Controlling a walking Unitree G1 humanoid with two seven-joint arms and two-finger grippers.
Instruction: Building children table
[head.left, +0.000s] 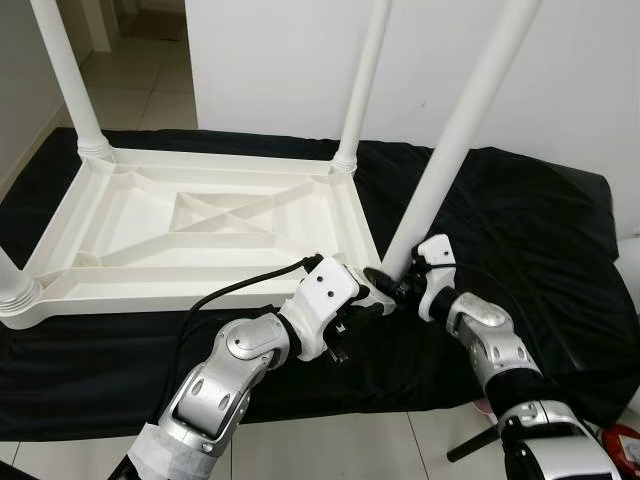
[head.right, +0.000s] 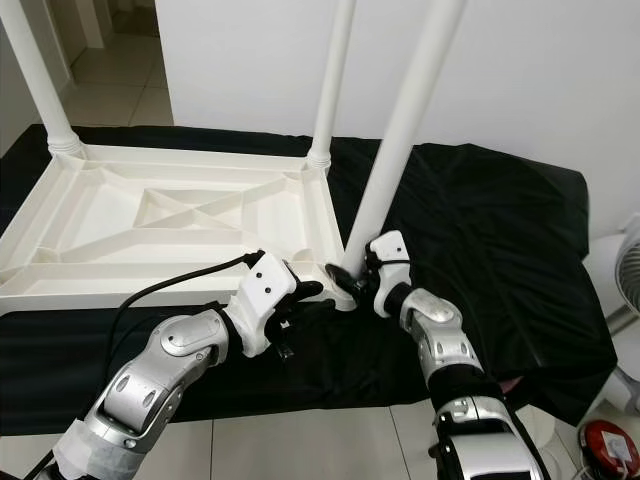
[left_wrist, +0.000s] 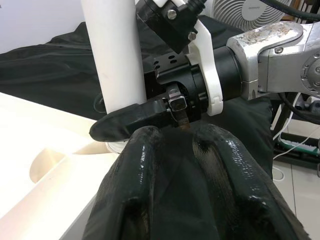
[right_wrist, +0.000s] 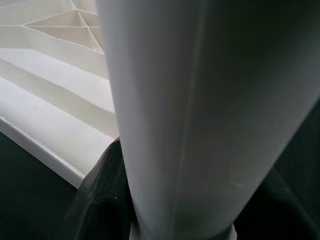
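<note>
So the upside-down white table (head.left: 190, 225) is lying on a black cloth (head.left: 520, 220), center-left of frame. The right gripper (head.left: 385, 280) is clamping its jaws round the base of the leaning leg (head.left: 455, 140) at the near right corner. The left gripper (head.right: 305, 292), jaws apart, is sitting just beside it.

Upturned tabletop (head.left: 190, 225) on cloth (head.left: 520, 230), cloth over raised table. Legs at far-left (head.left: 70, 75) & far-right (head.left: 362, 85) corners. Leaning leg (head.left: 455, 140) at near-right corner, right gripper (head.left: 392, 285) at base, left gripper (head.left: 372, 300) just beside.
</note>
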